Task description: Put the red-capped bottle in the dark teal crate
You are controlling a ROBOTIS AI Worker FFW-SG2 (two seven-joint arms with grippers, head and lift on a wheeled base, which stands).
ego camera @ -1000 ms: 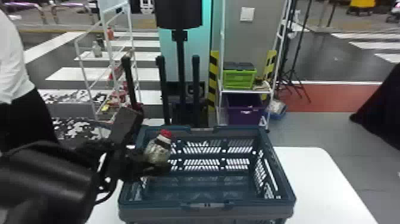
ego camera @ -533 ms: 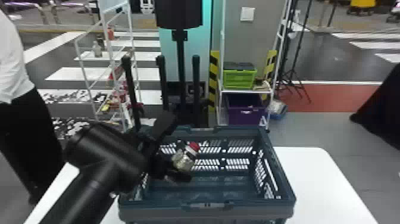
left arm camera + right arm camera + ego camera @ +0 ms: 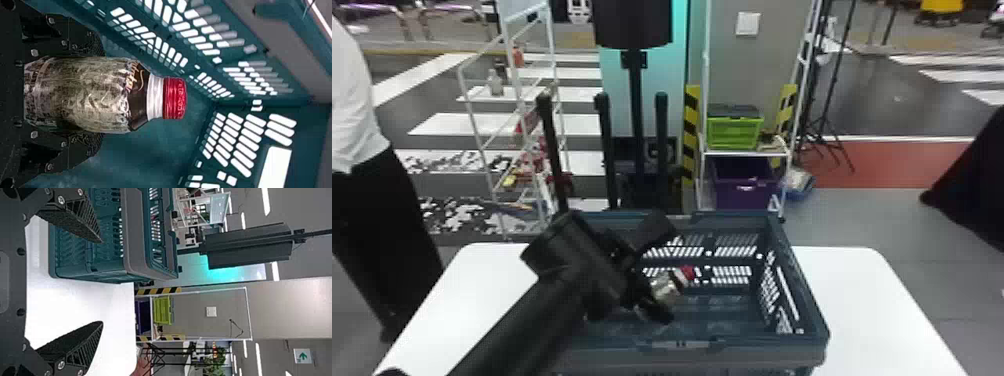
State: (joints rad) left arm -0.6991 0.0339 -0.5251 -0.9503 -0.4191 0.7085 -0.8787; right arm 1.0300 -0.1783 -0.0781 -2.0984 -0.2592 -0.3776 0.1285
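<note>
In the head view my left gripper [image 3: 659, 295] is over the left part of the dark teal crate [image 3: 752, 345], at about rim height or lower. It holds the red-capped bottle [image 3: 669, 287], tilted with the cap up and to the right. In the left wrist view the left gripper [image 3: 78, 94] is shut on the body of the bottle [image 3: 90, 94], its red cap pointing away from the fingers toward the slotted crate walls [image 3: 313, 117]. In the right wrist view my right gripper [image 3: 102, 282] stands open, with nothing between its fingers, beside the crate [image 3: 105, 275].
The crate stands on a white table [image 3: 872, 300], with table surface to both sides. Behind are a white wire rack [image 3: 477, 110], a shelf with a green crate [image 3: 734, 131] and a purple bin [image 3: 744, 187], and dark upright posts [image 3: 606, 150].
My left arm has swung rightward and inward, carrying the bottle from the crate's left edge to over its interior. The bottle has tipped further to the right. The crate has not moved.
</note>
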